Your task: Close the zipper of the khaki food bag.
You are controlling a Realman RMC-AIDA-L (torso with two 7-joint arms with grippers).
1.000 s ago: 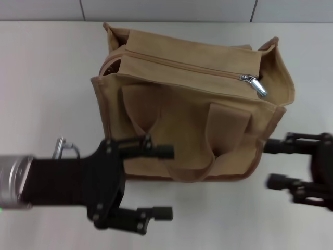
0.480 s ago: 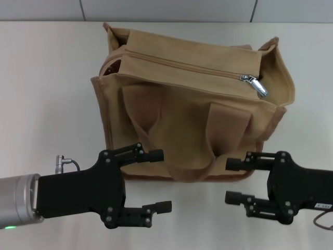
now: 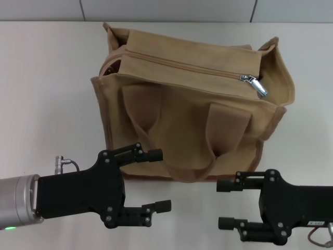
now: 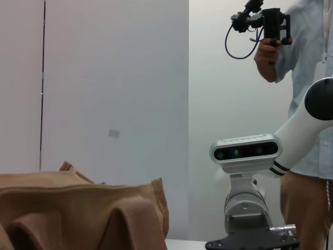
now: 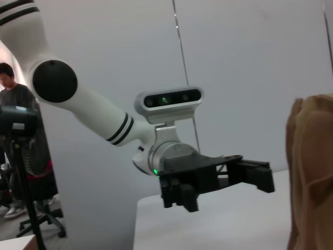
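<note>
The khaki food bag (image 3: 190, 104) sits on the white table (image 3: 47, 94), out past both arms at about twelve o'clock from where the robot faces it. One brown handle has flopped toward the robot over the near face, leaving the top bare. The zipper (image 3: 187, 66) runs along that top from the ten o'clock corner toward two o'clock, and its silver pull tab (image 3: 255, 85) rests at the two o'clock end. From there to the far-left corner the teeth look joined; only a small dark gap shows at the left corner, so I judge the zip nearly or fully closed.

The left tool (image 3: 161, 179) hangs at about seven o'clock from the bag, just in front of its near bottom edge. Its fingers are spread apart with nothing between them. The right tool (image 3: 226, 204) is at roughly five o'clock, slightly nearer the robot than the left one. Its fingers are also apart and empty. Neither touches the fabric.

Both arms flank the bag's near side, low and level. That looks to me like a stand-off pose, clear of the handle rather than reaching for the pull. The left arm's camera catches only the bag's upper edge close by.
</note>
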